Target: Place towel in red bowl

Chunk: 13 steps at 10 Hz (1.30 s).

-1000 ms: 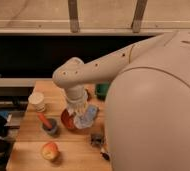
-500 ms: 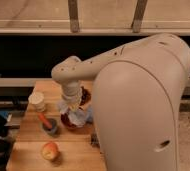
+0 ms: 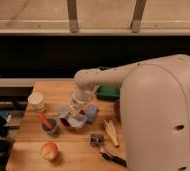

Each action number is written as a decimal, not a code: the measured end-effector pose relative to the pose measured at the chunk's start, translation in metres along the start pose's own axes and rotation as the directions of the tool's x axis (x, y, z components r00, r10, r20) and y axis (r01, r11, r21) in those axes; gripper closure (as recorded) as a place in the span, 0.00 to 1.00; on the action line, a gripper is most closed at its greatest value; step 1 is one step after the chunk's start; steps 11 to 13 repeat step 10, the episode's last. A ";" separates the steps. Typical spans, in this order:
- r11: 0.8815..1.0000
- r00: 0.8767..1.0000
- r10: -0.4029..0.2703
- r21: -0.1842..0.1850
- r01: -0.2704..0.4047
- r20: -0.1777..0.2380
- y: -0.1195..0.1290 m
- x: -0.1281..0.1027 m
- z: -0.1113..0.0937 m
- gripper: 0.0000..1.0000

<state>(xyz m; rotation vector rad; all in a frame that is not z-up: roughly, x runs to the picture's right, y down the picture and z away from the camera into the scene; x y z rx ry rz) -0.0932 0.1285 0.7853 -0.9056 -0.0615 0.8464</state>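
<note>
- The arm (image 3: pixel 138 80) reaches from the right, over the wooden counter (image 3: pixel 78 155), and bends down near the middle of it.
- The end effector (image 3: pixel 77 111) points down, right over the red bowl (image 3: pixel 70 121).
- It is about half open, but I cannot tell whether it has hold of anything.
- The towel (image 3: pixel 89 112), pale blue, lies in and over the bowl; its folds spill past the rim on the right and at the back left.
- It looks to be touching the end effector's tip, though the view there is too poor to be sure.
- A little dark red of the bowl shows at its front left.
- A grey bowl (image 3: pixel 50 126) stands just left of the red one, with an orange, carrot-like piece (image 3: pixel 44 120) leaning in it.
- A white cup (image 3: pixel 36 101) stands upright near the counter's left rear corner.
- An apple (image 3: pixel 49 150) lies at the front left, well apart from the bowls.
- A banana (image 3: pixel 111 132) lies right of the red bowl, close to the robot's body.
- A small dark tool (image 3: pixel 104 148) lies at the front, beside the banana.
- A green tray (image 3: pixel 108 92) sits at the back, partly behind the arm.
</note>
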 end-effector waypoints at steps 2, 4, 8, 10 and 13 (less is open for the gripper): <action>0.999 0.998 -0.014 -0.040 0.016 0.061 -0.001 -0.004 0.000 0.23; 0.999 0.997 -0.020 -0.048 0.023 0.074 -0.001 -0.005 -0.001 0.20; 0.999 0.997 -0.020 -0.049 0.024 0.074 0.000 -0.006 -0.001 0.20; 0.998 0.997 -0.022 -0.049 0.026 0.073 0.001 -0.006 0.000 0.20; 0.998 0.997 -0.022 -0.049 0.026 0.073 0.001 -0.006 0.000 0.20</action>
